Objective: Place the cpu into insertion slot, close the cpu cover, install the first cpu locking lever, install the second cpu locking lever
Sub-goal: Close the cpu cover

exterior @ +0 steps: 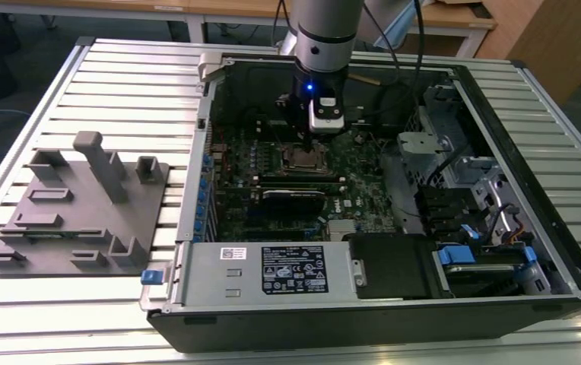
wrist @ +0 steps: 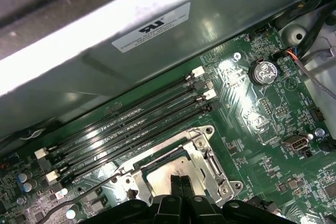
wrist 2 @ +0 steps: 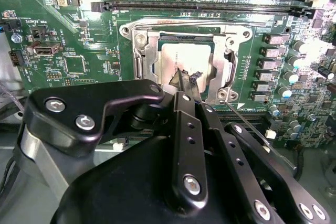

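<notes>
The cpu point(wrist 2: 184, 55) has a dull silver-tan top and lies flat in the insertion slot point(exterior: 299, 158) on the green motherboard. The silver cpu cover point(wrist 2: 140, 51) lies down around it, with the chip showing through its window. One thin lever rod point(wrist 2: 184, 23) runs along the socket's edge beside the memory slots. A second rod point(wrist 2: 257, 132) angles away from the socket's corner. My gripper point(wrist 2: 188, 77) hangs just above the cpu with its black fingertips pressed together and nothing between them. In the first wrist view the cpu point(wrist: 163, 174) and cover point(wrist: 202, 156) sit under the gripper point(wrist: 178, 179).
Long black memory slots point(wrist: 126, 124) run next to the socket, below the case's metal wall point(wrist: 157, 35). A black card point(exterior: 293, 196) lies beside the socket, with the power supply point(exterior: 260, 270) beyond it. A grey fixture block point(exterior: 77, 205) stands on the slatted table at the exterior view's left.
</notes>
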Tool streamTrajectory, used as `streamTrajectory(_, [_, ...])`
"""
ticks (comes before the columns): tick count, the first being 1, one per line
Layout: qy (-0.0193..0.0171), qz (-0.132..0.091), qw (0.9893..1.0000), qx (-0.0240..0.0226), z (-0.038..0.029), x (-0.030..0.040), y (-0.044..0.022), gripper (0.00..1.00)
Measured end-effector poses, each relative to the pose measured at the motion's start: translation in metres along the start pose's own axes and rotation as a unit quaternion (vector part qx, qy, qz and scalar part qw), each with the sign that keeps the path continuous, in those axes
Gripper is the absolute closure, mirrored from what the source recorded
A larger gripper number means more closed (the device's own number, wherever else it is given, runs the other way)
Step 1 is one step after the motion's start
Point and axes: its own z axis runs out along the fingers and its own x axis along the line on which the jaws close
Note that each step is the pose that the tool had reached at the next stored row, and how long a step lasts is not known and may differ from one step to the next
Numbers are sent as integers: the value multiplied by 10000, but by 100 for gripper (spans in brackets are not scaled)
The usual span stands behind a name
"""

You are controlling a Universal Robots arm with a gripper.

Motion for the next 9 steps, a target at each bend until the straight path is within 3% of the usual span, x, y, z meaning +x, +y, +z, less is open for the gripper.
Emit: streamTrajectory(9, [0, -12, 10000, 0, 0, 0, 0, 90])
